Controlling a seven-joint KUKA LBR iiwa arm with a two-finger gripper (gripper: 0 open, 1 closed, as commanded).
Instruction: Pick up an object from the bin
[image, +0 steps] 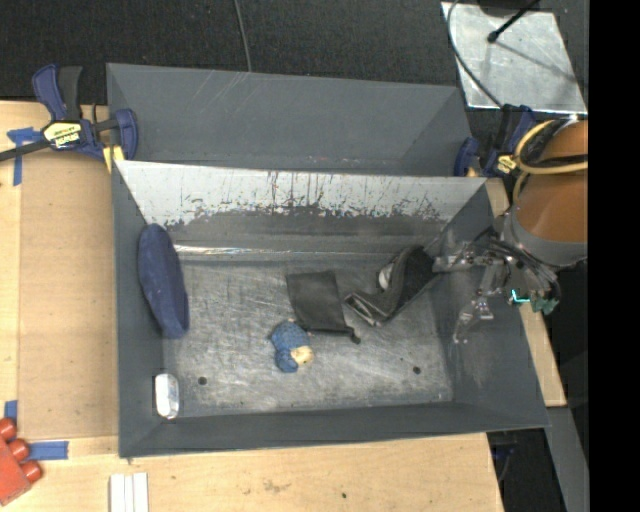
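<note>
BIN PICK: A KUKA arm's claw (466, 322) is hanging low at the right end of the grey metal bin (300, 130), close to its sloping right wall. Whether the claw is spread or pressed together cannot be told from this angle, and nothing is showing in its grip. The nearest candidate, a black shoe-like item with grey edging (392, 288), is lying just beside it toward the bin's middle, touching a dark folded cloth (318, 300). A small blue-and-tan toy (291, 349) is sitting near the front. A blue oblong pouch (162, 278) and a small silver cylinder (166, 394) are resting well apart along the left wall. The pick appears not yet made, and the claw is probably lining up on the shoe-like item.
</note>
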